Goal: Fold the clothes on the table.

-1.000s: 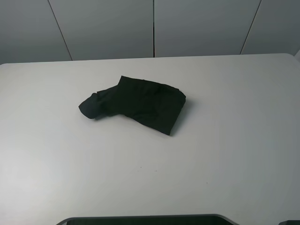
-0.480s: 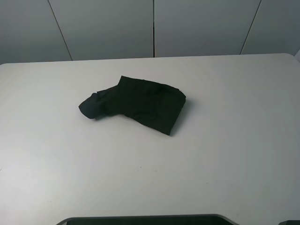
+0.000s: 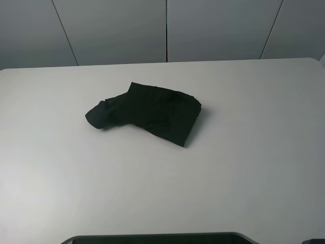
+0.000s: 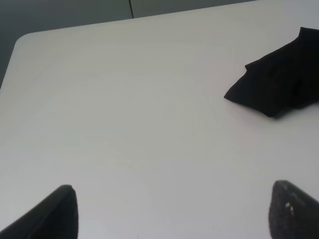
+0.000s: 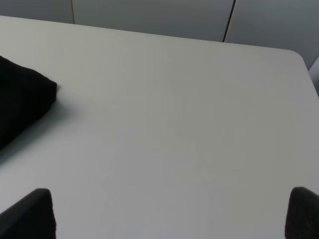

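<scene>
The black T-shirt [image 3: 147,112] lies in a folded, bunched heap a little left of the middle of the white table [image 3: 244,152]; its print is hidden. One end of it shows in the left wrist view [image 4: 279,84] and a corner in the right wrist view [image 5: 20,102]. My left gripper [image 4: 172,211] is open and empty, held over bare table well away from the shirt. My right gripper [image 5: 172,214] is open and empty too, over bare table to the shirt's right. Neither gripper shows in the exterior high view.
Grey wall panels [image 3: 167,30] stand behind the table's far edge. A dark rounded edge [image 3: 157,238] runs along the bottom of the exterior high view. The table's rounded corners show in both wrist views [image 4: 22,40] [image 5: 299,57].
</scene>
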